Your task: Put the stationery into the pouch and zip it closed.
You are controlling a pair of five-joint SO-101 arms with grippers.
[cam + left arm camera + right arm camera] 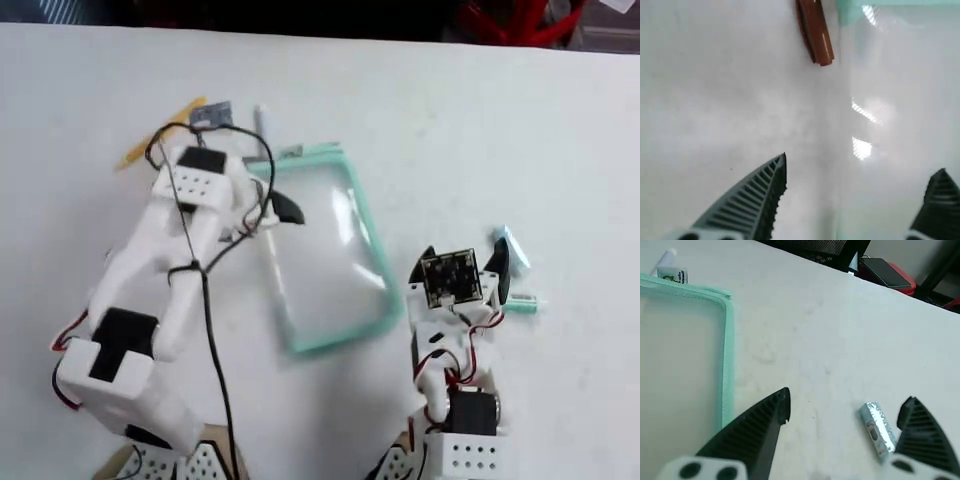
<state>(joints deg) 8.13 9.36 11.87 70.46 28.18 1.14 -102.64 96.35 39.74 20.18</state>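
Mint-edged clear pouch point(330, 255) lies flat at table centre. Left gripper point(860, 167) is spread wide and empty over the pouch's 10 o'clock edge. Right gripper point(847, 400), also spread and empty, sits at the pouch's 4 o'clock, with a foil-wrapped piece point(877, 432) beside one finger. White pen point(262, 120) lies at the pouch's 11 o'clock.

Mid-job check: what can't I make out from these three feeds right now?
High view: the left arm and its cable lie over the zip side of the pouch; open or shut unclear.
High view: mint item, small, partly behind the right arm.
Left wrist view: brown item cut off by the frame edge; kind unclear.
Right wrist view: white item partly hidden behind the pouch edge.
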